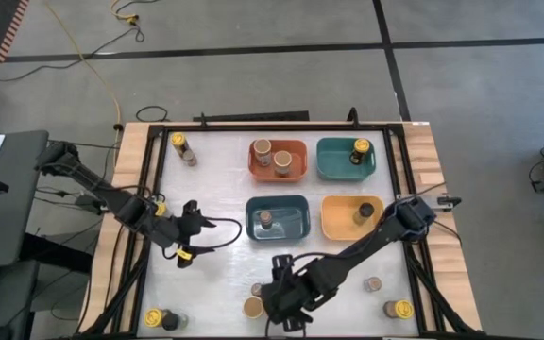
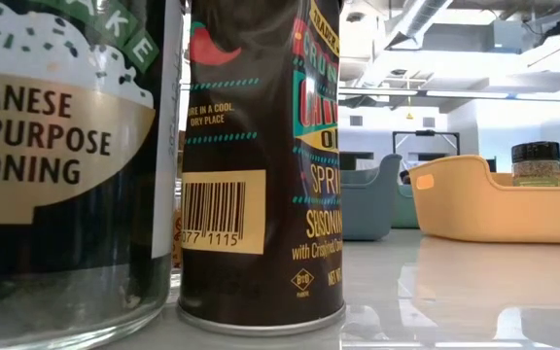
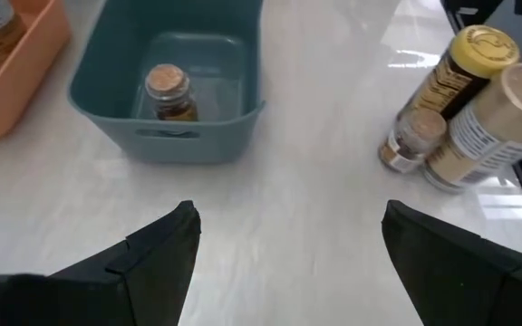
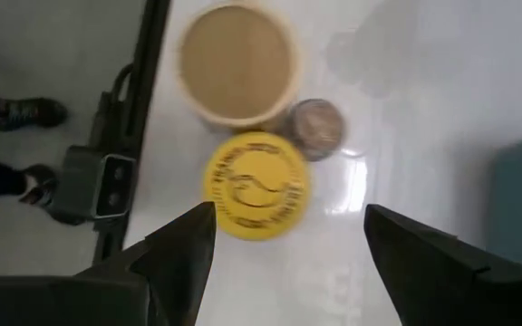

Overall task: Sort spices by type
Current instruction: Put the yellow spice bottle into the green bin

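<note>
We look straight down on a white worktop point(image 1: 215, 179) carrying four bins in two rows. In the far row, the orange bin point(image 1: 279, 161) holds two tan-lidded jars point(image 1: 282, 160), and the teal bin point(image 1: 346, 159) holds one yellow-lidded jar point(image 1: 360, 148). In the near row, the blue bin point(image 1: 279, 218) holds a single small jar with a brown top point(image 3: 169, 91), and the yellow bin point(image 1: 352, 216) holds a dark-topped jar point(image 1: 365, 212).

The remaining spices stand loose on the worktop. We find one pair of jars point(image 1: 183, 148) at the far left corner and another pair point(image 1: 161, 320) at the near left corner. A yellow-lidded jar point(image 1: 399, 309) and a smaller jar point(image 1: 373, 283) stand near the right edge.

The right claw point(image 4: 284, 240) hangs over a tight cluster at the near edge, its fingers spread apart and holding nothing. Directly below it we see a yellow lid point(image 4: 256, 185), with a wider tan lid point(image 4: 237, 62) and a small grey-topped jar point(image 4: 314, 128) touching or just beside it.

The left claw point(image 3: 288, 244) hovers left of the blue bin, also spread wide and empty, and faces that bin across bare worktop.

From the worktop-level view, two labelled spice jars point(image 2: 261, 165) stand very close to the lens.
</note>
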`<state>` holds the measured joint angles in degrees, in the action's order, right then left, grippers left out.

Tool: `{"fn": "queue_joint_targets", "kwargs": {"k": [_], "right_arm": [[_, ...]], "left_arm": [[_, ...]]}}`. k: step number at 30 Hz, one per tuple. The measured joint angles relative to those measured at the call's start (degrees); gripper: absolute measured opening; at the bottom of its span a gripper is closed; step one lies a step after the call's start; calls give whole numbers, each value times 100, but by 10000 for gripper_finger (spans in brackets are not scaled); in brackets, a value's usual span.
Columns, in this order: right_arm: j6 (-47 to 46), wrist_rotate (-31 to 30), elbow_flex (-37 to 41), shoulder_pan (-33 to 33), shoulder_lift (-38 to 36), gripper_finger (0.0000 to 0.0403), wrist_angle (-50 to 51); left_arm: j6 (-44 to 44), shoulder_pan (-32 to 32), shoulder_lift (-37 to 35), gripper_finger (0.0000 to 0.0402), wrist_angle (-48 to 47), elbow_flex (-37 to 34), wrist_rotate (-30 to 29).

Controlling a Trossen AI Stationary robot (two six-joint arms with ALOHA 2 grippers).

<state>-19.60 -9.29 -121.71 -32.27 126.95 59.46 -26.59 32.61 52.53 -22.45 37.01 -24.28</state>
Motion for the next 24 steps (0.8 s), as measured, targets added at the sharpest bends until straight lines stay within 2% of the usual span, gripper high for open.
{"fn": "queue_joint_targets", "kwargs": {"k": [5, 15, 24], "right_arm": [[-1, 176, -114, -36, 277, 311, 29], [2, 191, -57, 17, 281, 311, -24], [42, 349, -57, 53, 571, 311, -431]], "left_arm": [[-104, 71, 0, 329, -1, 2, -2], [-195, 80, 0, 329, 4, 4, -6], [-197, 80, 4, 329, 24, 7, -17]]}}
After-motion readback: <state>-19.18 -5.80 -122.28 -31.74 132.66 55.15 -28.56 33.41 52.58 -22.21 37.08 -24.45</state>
